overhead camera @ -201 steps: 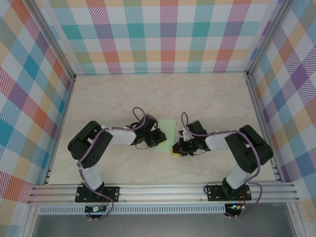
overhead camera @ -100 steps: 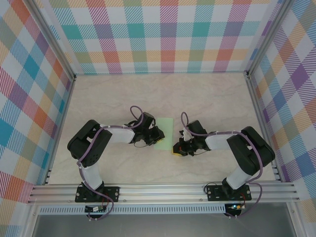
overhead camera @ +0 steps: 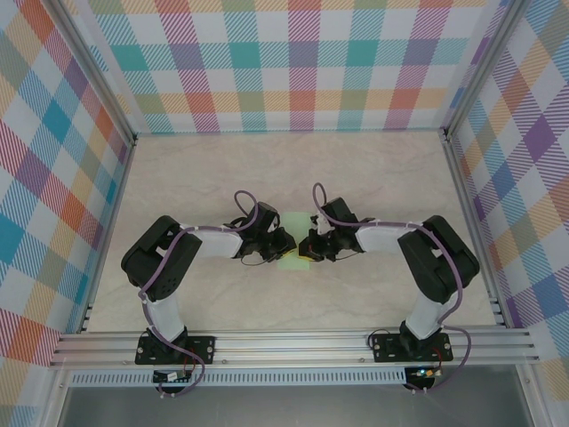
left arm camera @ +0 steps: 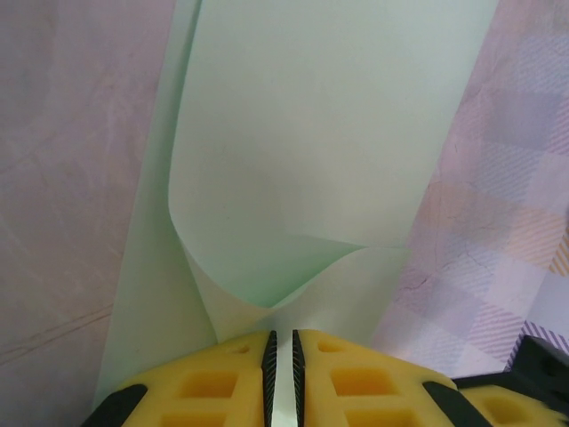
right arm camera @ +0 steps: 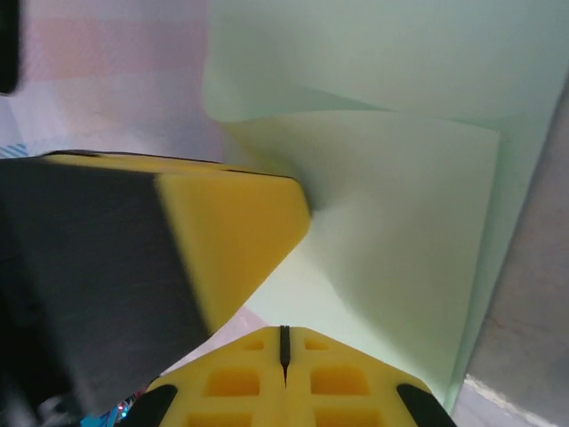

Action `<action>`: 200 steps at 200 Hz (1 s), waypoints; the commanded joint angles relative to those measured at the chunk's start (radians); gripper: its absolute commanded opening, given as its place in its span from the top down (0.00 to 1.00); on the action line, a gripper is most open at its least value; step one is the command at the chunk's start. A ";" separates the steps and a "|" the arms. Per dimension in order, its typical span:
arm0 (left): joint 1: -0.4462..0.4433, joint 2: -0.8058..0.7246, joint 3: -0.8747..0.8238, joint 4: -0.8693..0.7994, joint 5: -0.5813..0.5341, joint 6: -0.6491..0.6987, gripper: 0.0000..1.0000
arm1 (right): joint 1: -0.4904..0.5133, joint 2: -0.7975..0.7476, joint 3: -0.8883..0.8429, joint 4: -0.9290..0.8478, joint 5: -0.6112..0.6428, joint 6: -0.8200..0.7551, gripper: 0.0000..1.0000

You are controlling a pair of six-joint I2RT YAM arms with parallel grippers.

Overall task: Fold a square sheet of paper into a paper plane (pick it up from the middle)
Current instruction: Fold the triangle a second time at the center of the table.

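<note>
- Near the middle of the table [overhead camera: 196, 178], between both arms: square sheet of paper [left arm camera: 329, 133], one flap curling up.
- Left gripper: fingers slightly apart, at the sheet.
- Right gripper [right arm camera: 284, 342]: fingers pressed together, tips at the sheet.

Bright, even light falls from above, without glare. On the pale counter [overhead camera: 373, 169] only faint, soft shadows lie close around the square sheet of paper [overhead camera: 293, 220]. In the right wrist view the foreground left of the sheet is strongly blurred, and the curl of the sheet has gentle shading.
</note>
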 commanded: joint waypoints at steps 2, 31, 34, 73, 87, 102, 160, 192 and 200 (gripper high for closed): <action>0.018 0.025 -0.018 -0.044 -0.041 0.018 0.83 | 0.009 0.051 0.026 -0.044 0.005 0.005 1.00; 0.019 0.022 -0.012 -0.057 -0.046 0.024 0.84 | 0.010 0.060 -0.016 -0.098 0.062 -0.019 1.00; 0.020 0.021 -0.010 -0.060 -0.047 0.026 0.84 | 0.010 0.061 -0.021 -0.101 0.066 -0.022 1.00; 0.028 0.016 0.021 -0.097 -0.061 0.061 0.83 | 0.002 0.065 -0.100 -0.079 0.058 -0.018 1.00; 0.038 0.017 0.025 -0.089 -0.060 0.063 0.83 | -0.005 0.069 -0.129 -0.046 0.036 -0.006 1.00; 0.050 0.021 0.034 -0.080 -0.060 0.064 0.83 | -0.010 0.082 -0.140 -0.038 0.024 -0.004 1.00; 0.081 0.050 0.070 -0.075 -0.086 0.066 0.83 | -0.013 0.087 -0.165 -0.014 0.004 -0.003 1.00; 0.100 0.063 0.073 -0.069 -0.092 0.063 0.83 | -0.013 0.088 -0.161 -0.012 0.000 -0.005 1.00; 0.106 0.063 0.073 -0.068 -0.093 0.063 0.83 | -0.013 0.091 -0.161 -0.009 -0.001 -0.004 1.00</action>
